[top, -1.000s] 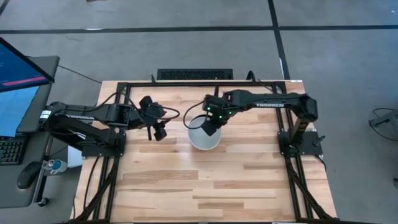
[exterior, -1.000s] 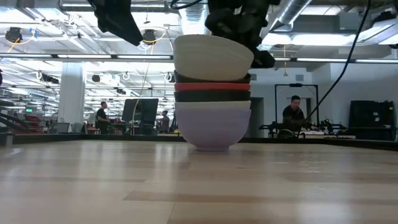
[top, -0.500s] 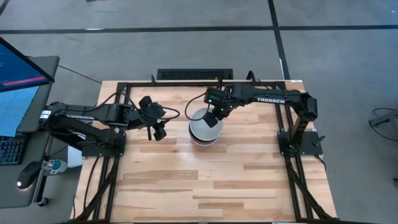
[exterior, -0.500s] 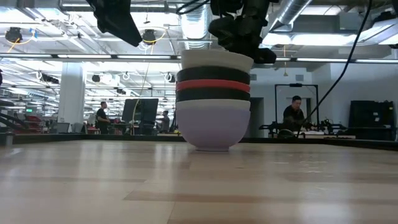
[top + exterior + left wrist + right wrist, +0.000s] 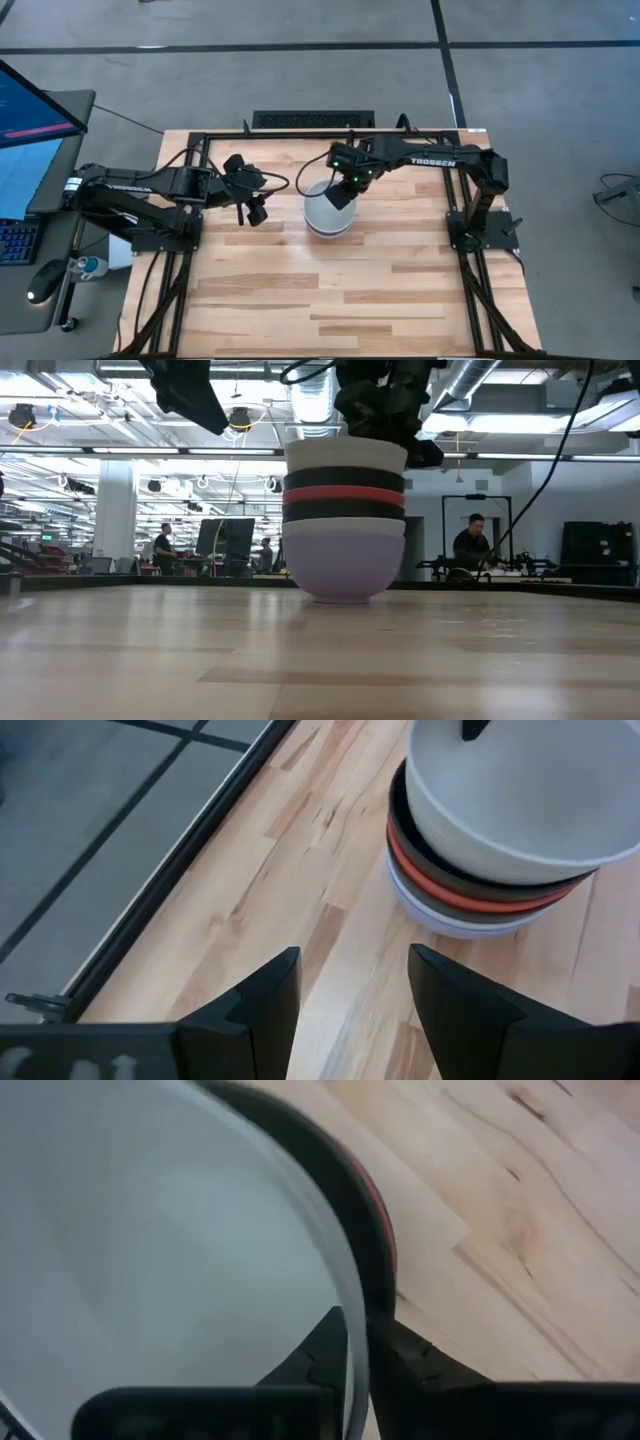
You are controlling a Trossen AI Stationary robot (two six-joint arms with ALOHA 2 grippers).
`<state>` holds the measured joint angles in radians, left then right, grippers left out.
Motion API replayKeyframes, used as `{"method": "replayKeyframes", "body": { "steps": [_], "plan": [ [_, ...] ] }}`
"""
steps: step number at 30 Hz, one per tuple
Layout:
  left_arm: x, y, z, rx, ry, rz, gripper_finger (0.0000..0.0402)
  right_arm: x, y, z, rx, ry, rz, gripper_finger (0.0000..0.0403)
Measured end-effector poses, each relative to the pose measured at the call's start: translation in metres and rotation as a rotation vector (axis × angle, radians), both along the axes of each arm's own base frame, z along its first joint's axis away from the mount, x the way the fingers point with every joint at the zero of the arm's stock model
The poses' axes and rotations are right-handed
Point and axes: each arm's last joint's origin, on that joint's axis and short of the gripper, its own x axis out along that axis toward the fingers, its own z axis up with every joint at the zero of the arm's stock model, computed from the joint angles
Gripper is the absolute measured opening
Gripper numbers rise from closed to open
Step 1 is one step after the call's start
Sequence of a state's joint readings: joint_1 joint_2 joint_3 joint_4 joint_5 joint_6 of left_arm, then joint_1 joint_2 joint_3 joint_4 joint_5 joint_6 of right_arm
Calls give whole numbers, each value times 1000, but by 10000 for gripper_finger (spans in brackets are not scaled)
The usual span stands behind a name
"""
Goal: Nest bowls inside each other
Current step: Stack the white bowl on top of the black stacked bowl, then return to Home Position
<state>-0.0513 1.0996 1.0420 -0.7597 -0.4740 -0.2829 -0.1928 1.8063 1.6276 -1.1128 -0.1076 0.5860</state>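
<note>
White smooth round top bowl (image 5: pixel 345 454) sits seated in the nested stack mid-table, far half: black, red, black, white, lavender at base. Right gripper (image 5: pixel 352 1350) is starting to open around its rim, one finger in, one out. Step looks like final placement; next needs fingers to part wider, then a straight lift so stack doesn't tip. Left gripper (image 5: pixel 346 982) parked beside, fingers apart, empty. Low view shows stack order; high view only the top bowl.
</note>
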Motion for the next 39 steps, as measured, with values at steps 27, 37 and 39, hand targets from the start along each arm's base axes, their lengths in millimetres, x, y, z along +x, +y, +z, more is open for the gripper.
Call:
{"method": "replayKeyframes", "body": {
  "steps": [27, 37, 39],
  "plan": [
    [0, 0, -1, -28, 4, -4, 179, -3, 1, 3, -16, 4, 35, 199],
    [7, -1, 11, 4, -96, -54, 179, -15, -8, 64, -189, -13, 59, 218],
    [9, -3, 34, 27, -181, -131, 179, -23, -11, 91, -247, -65, 63, 219]
  ]
}}
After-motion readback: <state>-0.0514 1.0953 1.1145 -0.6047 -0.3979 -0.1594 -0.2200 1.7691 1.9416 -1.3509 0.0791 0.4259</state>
